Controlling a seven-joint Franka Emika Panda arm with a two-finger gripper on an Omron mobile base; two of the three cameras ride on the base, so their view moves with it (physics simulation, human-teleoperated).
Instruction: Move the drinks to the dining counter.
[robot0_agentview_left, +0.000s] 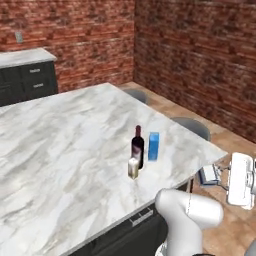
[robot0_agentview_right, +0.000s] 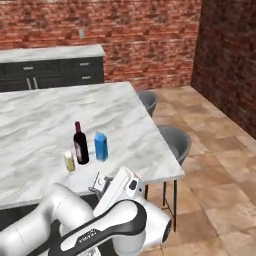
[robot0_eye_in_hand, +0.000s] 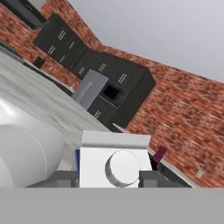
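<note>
On the dining counter (robot0_agentview_left: 60, 150) (robot0_agentview_right: 40, 115) stand three drinks close together: a dark wine bottle (robot0_agentview_left: 138, 146) (robot0_agentview_right: 80, 144) with a red cap, a blue carton (robot0_agentview_left: 153, 146) (robot0_agentview_right: 101, 146), and a small pale-yellow jar (robot0_agentview_left: 133, 168) (robot0_agentview_right: 69, 161). My gripper (robot0_agentview_left: 209, 175) (robot0_agentview_right: 100, 184) (robot0_eye_in_hand: 108, 177) hangs by the counter's near right edge, to the right of these drinks. It is shut on a white carton with a round cap and blue sides. In the hand view the carton sits between the two fingers.
Two grey stools (robot0_agentview_left: 192, 126) (robot0_agentview_right: 175, 140) stand along the counter's right side, over a tiled floor. A narrower counter with dark drawers (robot0_agentview_left: 27, 75) (robot0_agentview_right: 50, 70) lines the brick back wall. My white arm crosses the foreground of both base views.
</note>
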